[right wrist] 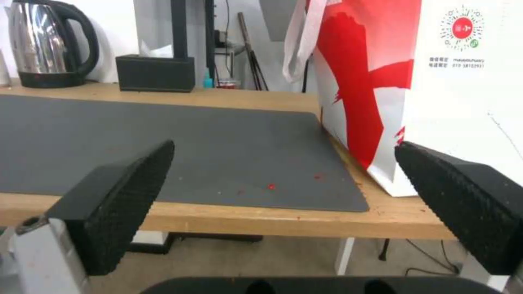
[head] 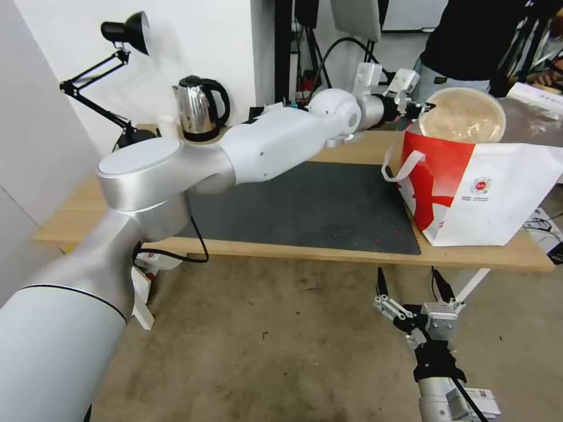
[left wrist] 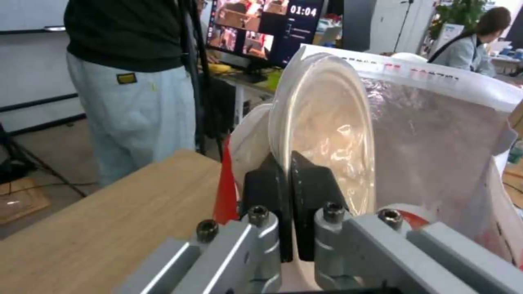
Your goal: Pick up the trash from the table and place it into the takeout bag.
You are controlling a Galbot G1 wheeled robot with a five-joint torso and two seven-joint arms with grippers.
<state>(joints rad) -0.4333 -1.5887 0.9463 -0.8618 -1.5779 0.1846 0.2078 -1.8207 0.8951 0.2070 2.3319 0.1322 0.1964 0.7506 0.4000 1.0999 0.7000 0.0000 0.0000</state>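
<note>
One long table (head: 352, 252) carries the takeout bag (head: 504, 193) at its right end, beside the grey mat (head: 311, 205). Above the bag's open mouth, the left gripper (head: 423, 108) clamps the rim of the beige bowl (head: 463, 114). Below the table edge, the right gripper (head: 413, 287) hangs with fingers spread apart.

A monitor (left wrist: 261, 30) in the left wrist view reads "01:04"; the takeout bag's (right wrist: 463, 81) print is illegible.
</note>
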